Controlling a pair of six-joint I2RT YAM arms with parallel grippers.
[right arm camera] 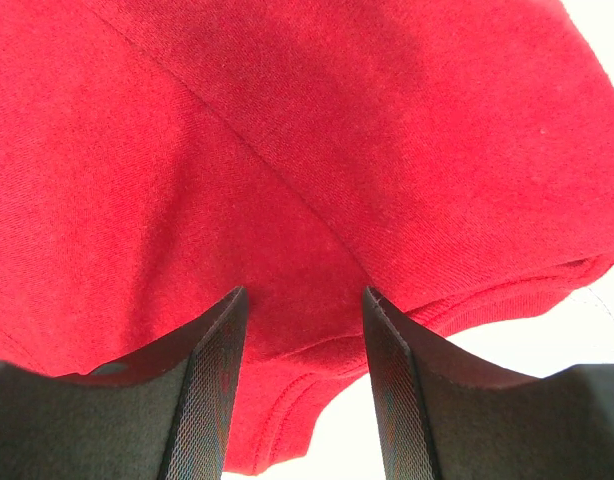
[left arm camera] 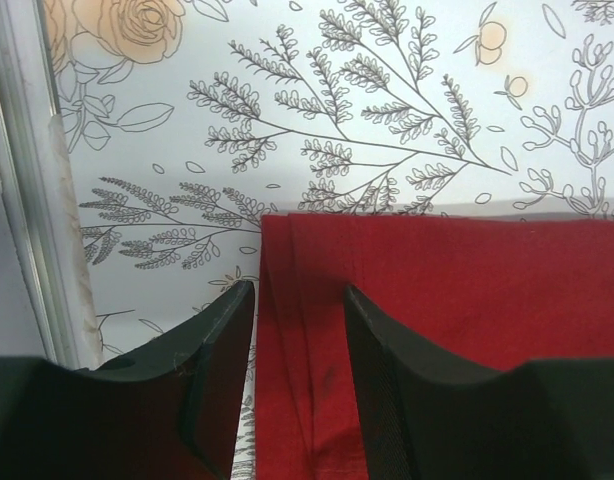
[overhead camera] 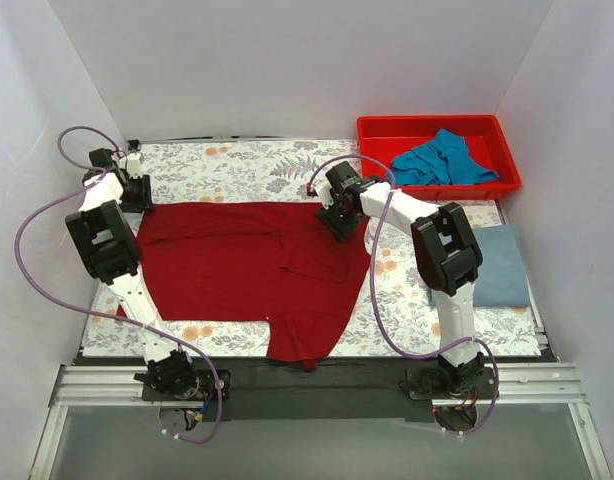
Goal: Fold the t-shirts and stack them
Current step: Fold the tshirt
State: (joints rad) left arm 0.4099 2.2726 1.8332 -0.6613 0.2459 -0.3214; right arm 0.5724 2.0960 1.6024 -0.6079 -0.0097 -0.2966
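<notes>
The dark red t-shirt (overhead camera: 237, 262) lies spread on the table with one part folded over and a flap hanging toward the near edge. My left gripper (overhead camera: 137, 196) is at its far left corner. In the left wrist view the gripper (left arm camera: 299, 290) is open, its jaws either side of the shirt's folded edge (left arm camera: 467, 290). My right gripper (overhead camera: 338, 224) is at the shirt's far right edge. In the right wrist view it (right arm camera: 302, 293) is partly closed, straddling the hem (right arm camera: 287, 150). The grey-blue t-shirt (overhead camera: 499, 265) lies folded at the right. The teal-blue t-shirt (overhead camera: 442, 160) is crumpled in the bin.
A red plastic bin (overhead camera: 427, 123) stands at the far right corner. The table has a floral cover (overhead camera: 237, 160), also seen in the left wrist view (left arm camera: 337, 100). White walls close in on three sides. A metal rail runs along the table's near edge.
</notes>
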